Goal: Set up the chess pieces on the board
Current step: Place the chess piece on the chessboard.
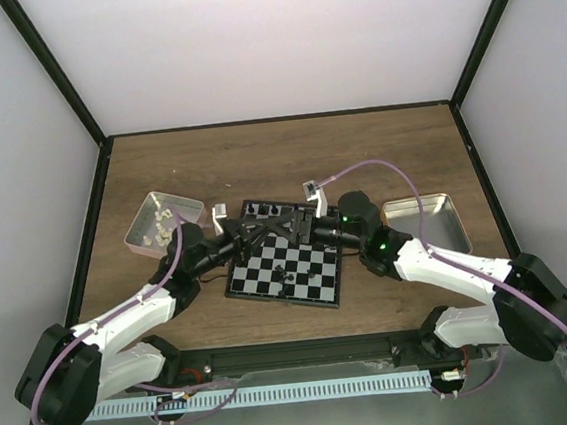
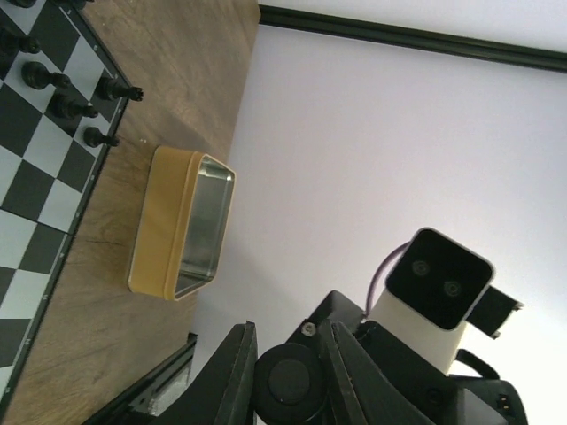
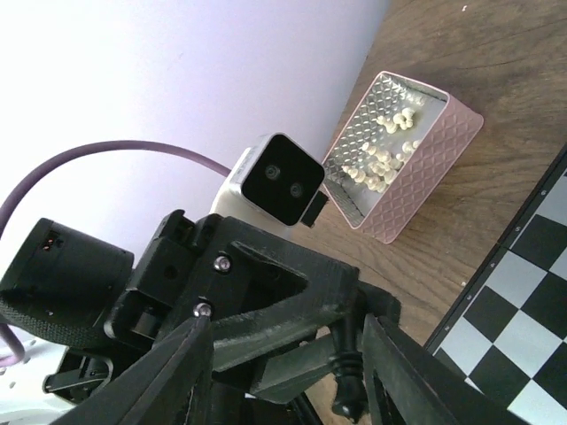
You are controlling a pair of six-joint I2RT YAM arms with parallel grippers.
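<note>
Handover, we are judging, above the board's [image 1: 314,270] far edge; left gripper [image 2: 285,354] is pinching a black piece [image 3: 345,385]; right gripper [image 3: 288,354] is gaping wide, needing to close squarely.

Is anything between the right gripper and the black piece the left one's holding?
Nothing visible. The piece in the left gripper sits between the open fingers of the right gripper, above the board.

Pinkish rectangular tin [image 1: 142,248] stands on the wooden worktop [image 1: 278,158] at the left, holding loose cream-white pieces [image 1: 159,224]. Tan-rimmed metal tin [image 1: 420,221] lies at the right, its silvery inside facing up.
</note>
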